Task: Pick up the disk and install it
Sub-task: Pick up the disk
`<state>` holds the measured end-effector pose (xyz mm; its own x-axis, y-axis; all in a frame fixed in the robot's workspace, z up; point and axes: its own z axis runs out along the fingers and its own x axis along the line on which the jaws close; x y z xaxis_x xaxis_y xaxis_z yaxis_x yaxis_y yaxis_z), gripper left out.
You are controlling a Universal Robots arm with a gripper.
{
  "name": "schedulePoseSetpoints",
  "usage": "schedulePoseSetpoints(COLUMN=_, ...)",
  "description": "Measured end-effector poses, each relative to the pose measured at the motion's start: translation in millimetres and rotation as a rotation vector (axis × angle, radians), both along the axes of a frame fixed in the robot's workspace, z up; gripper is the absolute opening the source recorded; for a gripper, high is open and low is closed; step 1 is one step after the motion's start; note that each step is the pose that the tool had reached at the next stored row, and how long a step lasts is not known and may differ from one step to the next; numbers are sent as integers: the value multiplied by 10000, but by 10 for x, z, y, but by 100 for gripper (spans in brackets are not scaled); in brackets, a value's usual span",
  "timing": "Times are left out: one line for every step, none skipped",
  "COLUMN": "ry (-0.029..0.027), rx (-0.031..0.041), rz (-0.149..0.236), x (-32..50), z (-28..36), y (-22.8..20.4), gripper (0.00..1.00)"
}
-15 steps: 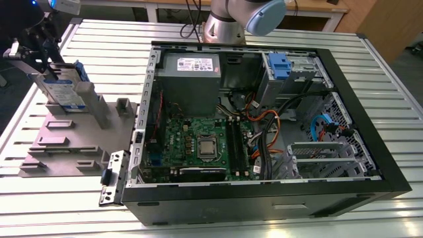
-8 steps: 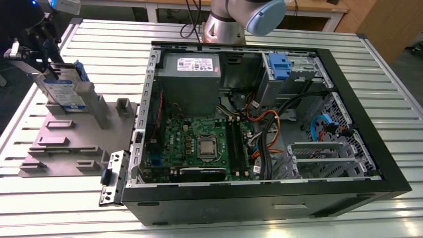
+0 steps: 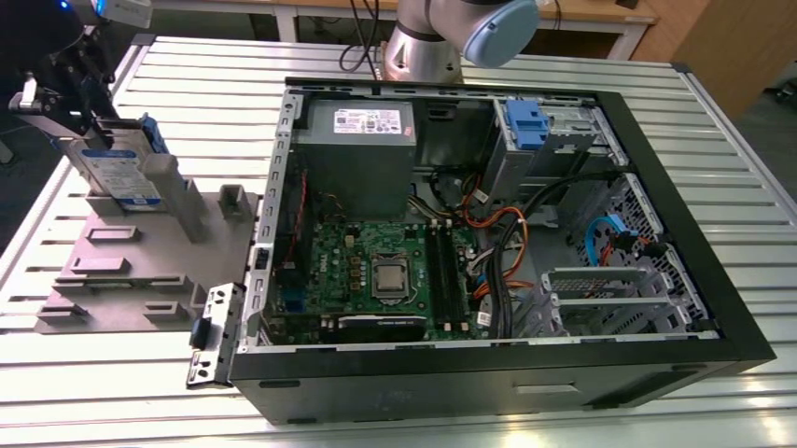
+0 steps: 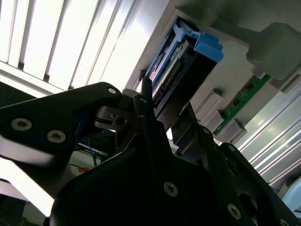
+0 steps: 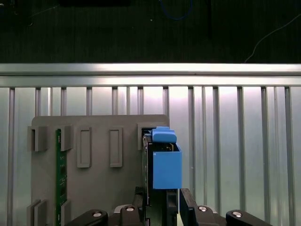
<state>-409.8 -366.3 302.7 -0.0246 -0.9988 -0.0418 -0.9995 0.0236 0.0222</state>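
The fingers [image 5: 186, 201] squeeze the disk [image 3: 125, 175] from both sides, at ten o'clock from the case [image 3: 498, 369]. A loose hold could drop it.

You work in a robotics lab: a slatted aluminium table [image 3: 697, 140] carries an opened computer case [image 3: 498, 378] and grey fixture plate [image 3: 125, 280], with the arm's base [image 3: 421, 51] at its far edge.

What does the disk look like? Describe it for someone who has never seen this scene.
On the slatted metal table, look to the exterior view's left of the open computer case, at the grey fixture plate. The disk stands on edge at that plate's far end. It is a flat silver slab with a white-and-blue label and blue rails, unlike the plain grey holders beside it.
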Motion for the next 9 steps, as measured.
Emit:
schedulePoseSetpoints(ry=0, rx=0, rz=0, x=0, z=0, y=0, gripper=42)
schedulePoseSetpoints(ry=1, rx=0, rz=0, x=0, z=0, y=0, gripper=42)
schedulePoseSetpoints(ry=0, rx=0, rz=0, x=1, z=0, y=0, gripper=42)
schedulePoseSetpoints(ry=0, rx=0, rz=0, x=1, z=0, y=0, gripper=42)
schedulePoseSetpoints(ry=0, rx=0, rz=0, x=1, z=0, y=0, gripper=42)
schedulePoseSetpoints(ry=1, rx=0, rz=0, x=1, z=0, y=0, gripper=42)
schedulePoseSetpoints(ry=1, rx=0, rz=0, x=1, z=0, y=0, gripper=41)
schedulePoseSetpoints(ry=1, rx=-2, rz=1, x=2, z=1, y=0, gripper=35)
schedulePoseSetpoints(ry=2, rx=-1, rz=0, x=2, z=1, y=0, gripper=35)
